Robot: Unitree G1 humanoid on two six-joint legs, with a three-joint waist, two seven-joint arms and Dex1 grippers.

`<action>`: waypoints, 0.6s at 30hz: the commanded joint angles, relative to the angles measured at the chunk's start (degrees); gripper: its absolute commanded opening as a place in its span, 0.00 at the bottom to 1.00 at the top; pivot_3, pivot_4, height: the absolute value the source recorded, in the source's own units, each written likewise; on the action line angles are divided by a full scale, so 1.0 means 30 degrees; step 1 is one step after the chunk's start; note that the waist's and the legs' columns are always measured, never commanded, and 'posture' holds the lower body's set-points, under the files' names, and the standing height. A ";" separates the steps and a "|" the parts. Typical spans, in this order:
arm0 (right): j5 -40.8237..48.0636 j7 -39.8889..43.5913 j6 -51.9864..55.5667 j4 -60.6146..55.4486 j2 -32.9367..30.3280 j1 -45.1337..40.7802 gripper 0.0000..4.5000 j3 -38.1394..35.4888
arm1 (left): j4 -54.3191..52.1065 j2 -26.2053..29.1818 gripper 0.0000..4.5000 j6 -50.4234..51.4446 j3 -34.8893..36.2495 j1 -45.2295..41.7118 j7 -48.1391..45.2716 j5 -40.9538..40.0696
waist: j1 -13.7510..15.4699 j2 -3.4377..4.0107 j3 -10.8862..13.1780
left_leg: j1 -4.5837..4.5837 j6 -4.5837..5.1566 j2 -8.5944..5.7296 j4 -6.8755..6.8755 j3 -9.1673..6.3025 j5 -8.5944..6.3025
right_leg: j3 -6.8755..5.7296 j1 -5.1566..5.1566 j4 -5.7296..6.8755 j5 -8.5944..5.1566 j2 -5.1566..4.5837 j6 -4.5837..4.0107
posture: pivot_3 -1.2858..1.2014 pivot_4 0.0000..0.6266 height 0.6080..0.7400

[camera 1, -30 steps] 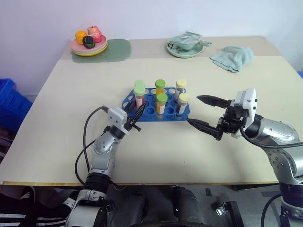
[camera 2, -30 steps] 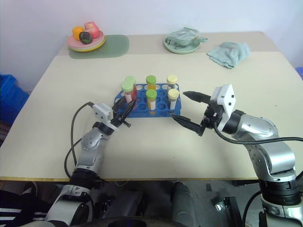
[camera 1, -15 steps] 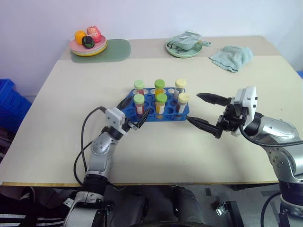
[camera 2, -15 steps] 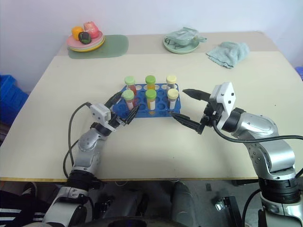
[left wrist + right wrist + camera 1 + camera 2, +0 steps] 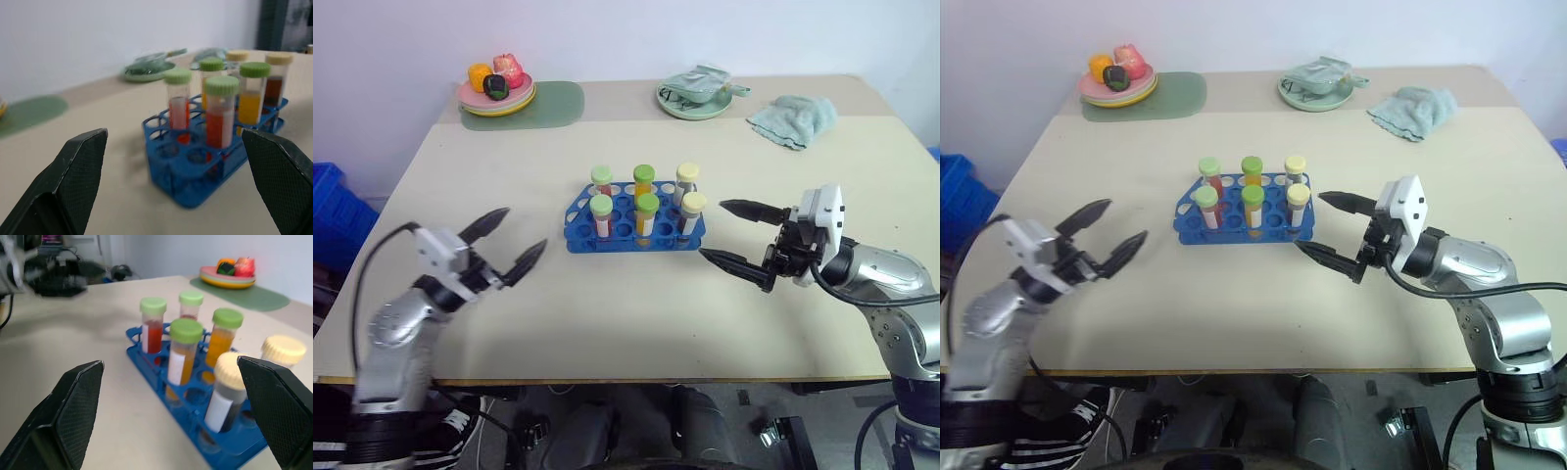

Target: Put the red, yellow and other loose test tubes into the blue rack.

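The blue rack (image 5: 579,235) stands mid-table with several capped tubes upright in its holes. A red tube with a green cap (image 5: 601,217) is in the front left hole. Beside it stand a yellow-orange tube with a green cap (image 5: 647,217) and a dark tube with a pale yellow cap (image 5: 691,215). My left gripper (image 5: 522,230) hangs open and empty, well to the left of the rack and pointing toward it. My right gripper (image 5: 713,228) is open and empty just right of the rack, fingers aimed at it.
A plate of toy fruit (image 5: 497,90) sits on a green mat (image 5: 558,103) at the back left. A pale green plate (image 5: 697,98) and a teal cloth (image 5: 793,117) lie at the back right. A blue crate (image 5: 328,211) stands off the table's left side.
The left gripper set the red green-capped tube into the rack's front left hole, opened, and drew back to the left, away from the rack. The right arm stayed put.
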 commanded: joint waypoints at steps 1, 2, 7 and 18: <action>0.0321 0.0921 -0.0397 0.0032 -0.0786 0.1146 1.00 -0.1512 | -0.0227 0.1807 0.99 0.1221 0.1674 -0.0023 -0.2182 -0.1244 | -0.0017 0.0000 0.0000 | 0.0001 0.0005 -0.0001 -0.0002 0.0002 -0.0003 | 0.0001 0.0001 -0.0003 0.0000 0.0000 0.0000 | 0.52 0.24 1.00; 0.0207 0.1154 -0.0506 0.0035 -0.0962 0.1571 1.00 -0.1656 | 0.0068 0.2291 0.99 0.1595 0.1986 0.0067 -0.2904 -0.1499 | -0.0048 0.0001 0.0000 | 0.0001 0.0006 -0.0001 -0.0005 0.0003 -0.0005 | 0.0000 -0.0001 -0.0003 -0.0001 0.0001 0.0000 | 0.52 0.24 1.00; 0.0570 0.1087 -0.0056 -0.0901 -0.1435 0.2775 1.00 -0.2742 | 0.2568 0.4244 0.99 0.1842 0.2600 0.0290 -0.7401 -0.1508 | -0.0147 0.0029 0.0010 | 0.0023 0.0004 0.0030 -0.0035 0.0049 -0.0006 | 0.0003 -0.0012 0.0000 -0.0002 0.0023 -0.0002 | 0.52 0.24 1.00; -0.0234 0.1954 -0.0737 0.0546 -0.1716 0.1987 1.00 -0.2229 | 0.4488 0.3996 0.99 0.1227 0.3312 0.0426 -1.1360 -0.1394 | -0.0107 0.0028 0.0013 | 0.0020 0.0019 0.0042 -0.0033 0.0064 -0.0018 | 0.0005 -0.0010 -0.0011 -0.0002 0.0022 -0.0003 | 0.52 0.24 1.00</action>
